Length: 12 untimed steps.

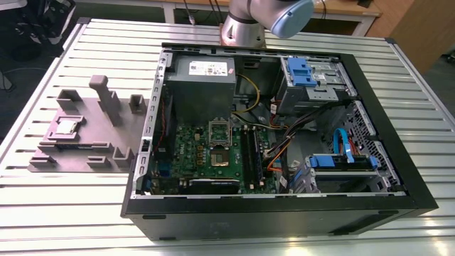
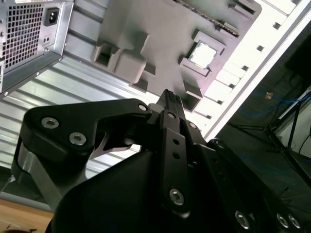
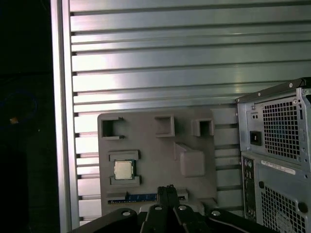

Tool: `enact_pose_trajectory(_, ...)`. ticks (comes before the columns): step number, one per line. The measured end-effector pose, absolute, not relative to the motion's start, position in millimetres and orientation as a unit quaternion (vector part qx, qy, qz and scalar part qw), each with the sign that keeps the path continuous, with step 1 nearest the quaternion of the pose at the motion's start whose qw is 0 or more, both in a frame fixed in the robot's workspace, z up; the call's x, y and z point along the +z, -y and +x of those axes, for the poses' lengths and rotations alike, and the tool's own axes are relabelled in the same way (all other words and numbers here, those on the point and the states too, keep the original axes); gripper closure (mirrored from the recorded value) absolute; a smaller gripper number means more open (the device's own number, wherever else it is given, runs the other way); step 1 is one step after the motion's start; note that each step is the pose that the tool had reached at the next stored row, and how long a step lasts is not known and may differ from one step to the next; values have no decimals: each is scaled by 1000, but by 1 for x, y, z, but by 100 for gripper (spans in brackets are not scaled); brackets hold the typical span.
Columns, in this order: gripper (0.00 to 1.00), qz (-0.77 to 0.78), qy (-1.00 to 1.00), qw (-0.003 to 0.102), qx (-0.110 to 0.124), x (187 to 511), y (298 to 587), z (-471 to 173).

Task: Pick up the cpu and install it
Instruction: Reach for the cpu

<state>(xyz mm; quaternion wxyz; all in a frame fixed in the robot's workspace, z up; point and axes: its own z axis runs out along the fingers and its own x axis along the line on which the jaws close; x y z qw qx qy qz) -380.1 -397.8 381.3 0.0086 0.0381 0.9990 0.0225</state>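
The gripper (image 3: 167, 190) has its two black fingers pressed together, and there is nothing between them. In both wrist views it hangs in the air above the table and touches nothing. Beyond its tip lies the grey fixture plate (image 3: 155, 150), which has several raised blocks and pockets.

The cpu (image 3: 123, 170) rests flat in a shallow square seat of this plate, with its shiny silver top facing up. A short raised edge stands on two opposite sides of it. The gripper is clearly apart from the cpu. In the first wrist view a thin blue strip (image 3: 141, 197) lies in a slot of the plate, near the cpu.

In the exterior view the fixture plate (image 1: 92, 136) lies on the ribbed metal table (image 1: 71, 213), at 9 o'clock from the open computer case (image 1: 284, 218) and just beside its wall. The cpu (image 1: 67, 126) sits at about 9 o'clock from the middle of the plate. Inside the case the green motherboard (image 1: 192, 144) lies flat, and the socket (image 1: 219, 159) on it is open, with its silver hinged frame (image 1: 218, 128) lifted at 12 o'clock from it. The grey power supply (image 1: 202, 80) is at 12 o'clock from the motherboard. The arm (image 1: 263, 21) enters at 12 o'clock, behind the case.
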Motion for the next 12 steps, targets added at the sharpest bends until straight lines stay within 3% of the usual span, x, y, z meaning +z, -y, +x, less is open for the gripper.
enact_pose_trajectory(12, 90, 38, -999, 9, 23, 380, 397, -393)
